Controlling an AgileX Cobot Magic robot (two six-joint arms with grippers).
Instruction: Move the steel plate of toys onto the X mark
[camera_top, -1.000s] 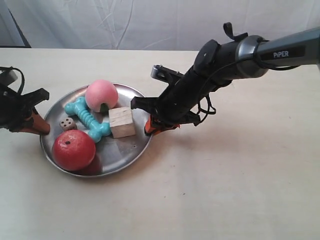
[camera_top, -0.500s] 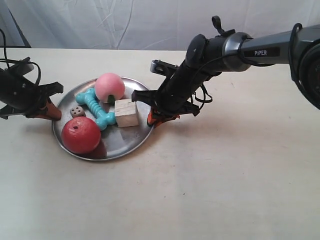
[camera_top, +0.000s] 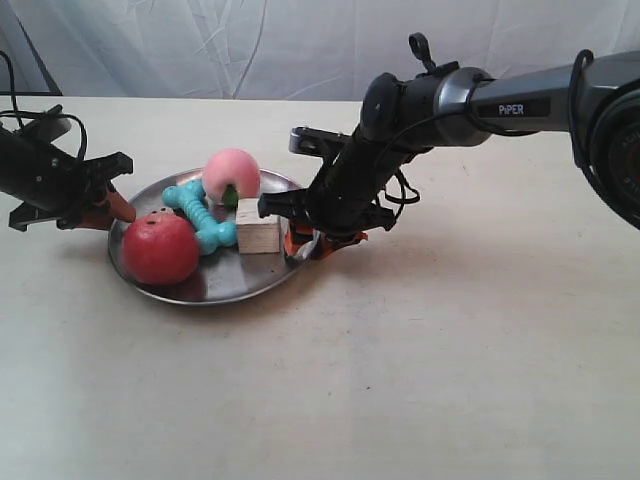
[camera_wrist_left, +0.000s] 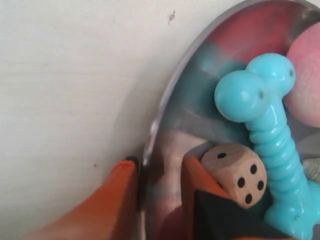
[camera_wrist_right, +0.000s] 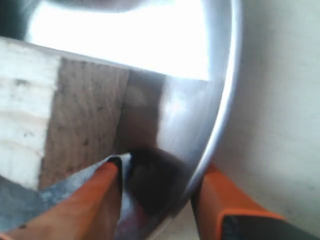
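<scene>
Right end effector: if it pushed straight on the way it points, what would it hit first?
Most likely the cube. The right end effector straddles the plate rim, and the cube's side lies just ahead of its inner finger. The gap looks small, though depth is unclear.

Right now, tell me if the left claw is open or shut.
Shut: the left claw's orange fingers pinch the steel plate's rim, one each side.

We've got the steel plate (camera_top: 235, 282), round and shiny, fully loaded: pink peach (camera_top: 232, 172) at twelve o'clock, red ball (camera_top: 160, 248) at nine, wooden cube (camera_top: 258, 225) at three, teal bone (camera_top: 203, 215) across the middle, beige die (camera_wrist_left: 235, 172) just beside the bone.
</scene>
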